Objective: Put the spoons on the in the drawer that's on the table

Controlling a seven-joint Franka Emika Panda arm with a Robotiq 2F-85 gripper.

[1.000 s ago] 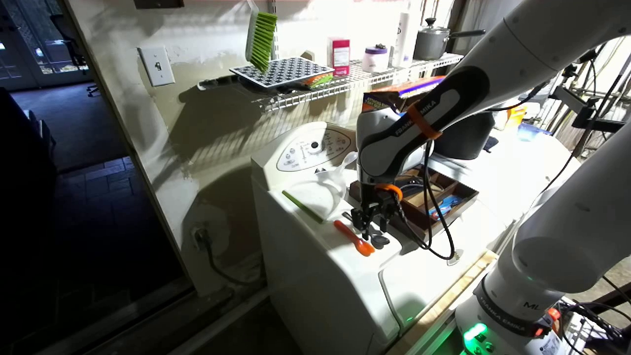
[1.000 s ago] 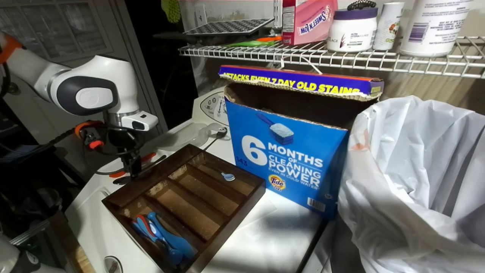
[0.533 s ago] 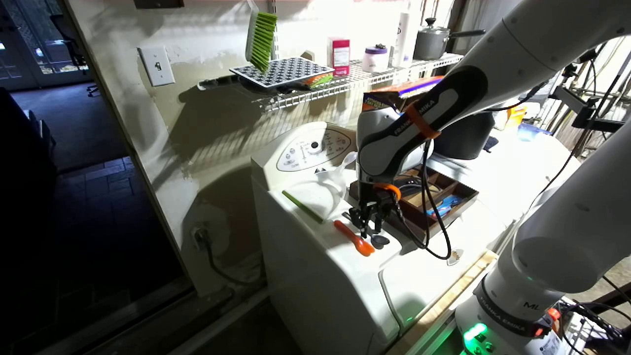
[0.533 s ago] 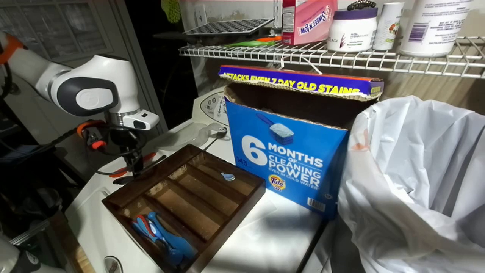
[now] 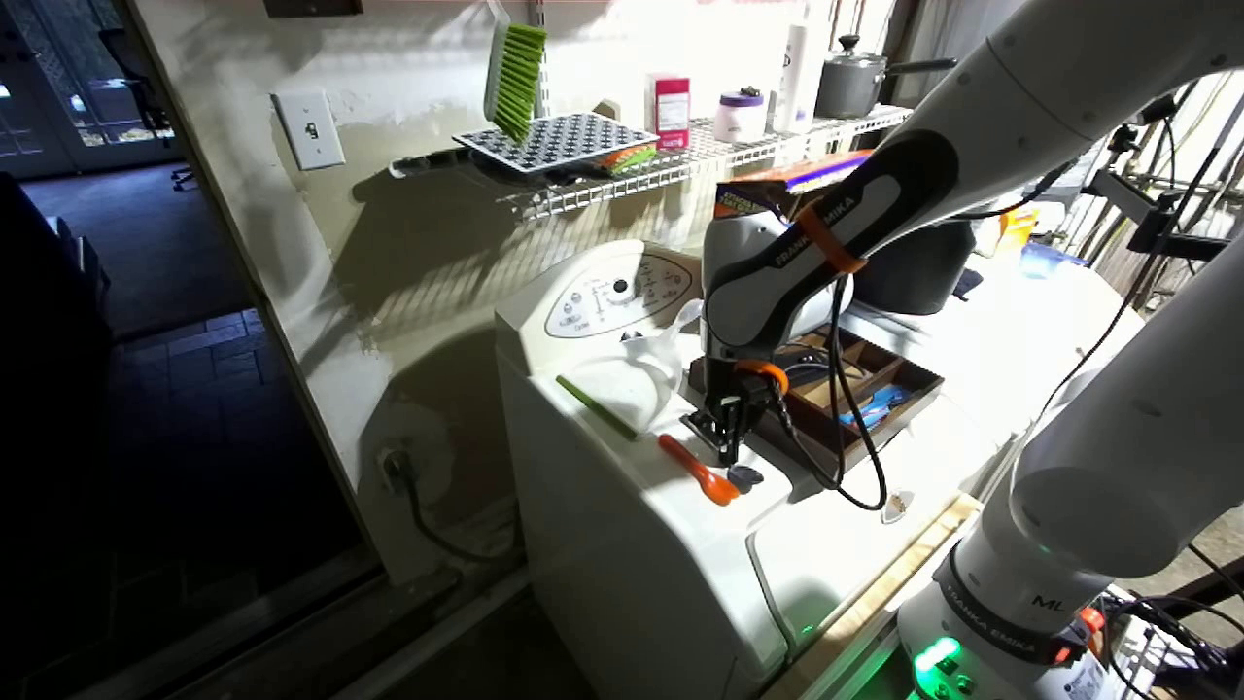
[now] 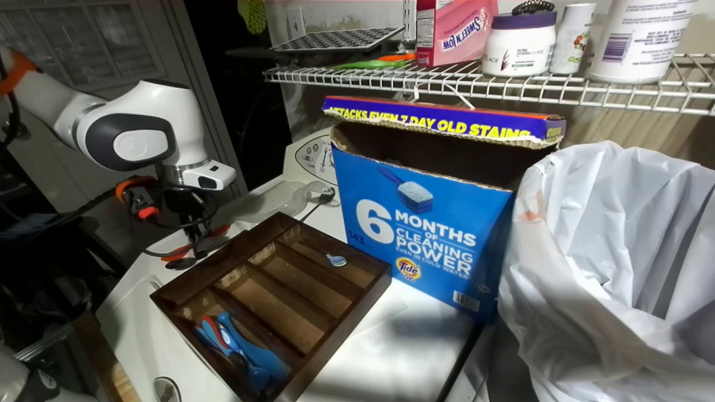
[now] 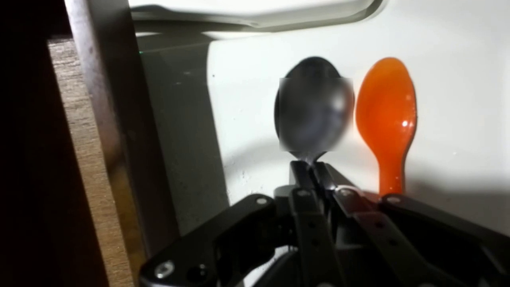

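The jaws are clamped together on the neck of the dark spoon (image 7: 310, 107), just behind its bowl, in the middle of the wrist view. Whether the spoon rests on the worktop (image 7: 458, 99) or hangs just above it, I cannot tell. The orange spoon (image 7: 386, 107) lies just beside it, to the right in that view, the two bowls all but meeting. The drawer (image 6: 279, 304), with its long compartments, sits low in the middle of an exterior view.

Both spoons should be light, stiff and hard to break. Their glossy bowls look slippery and would roll out of a pinch, so the narrow neck is a sound choice; still, the handle, mostly hidden here, may tip or twist the dark spoon about so small a hold. A firm squeeze and a slow lift would suit. The orange spoon is probably best taken mid-handle, nearer its balance.
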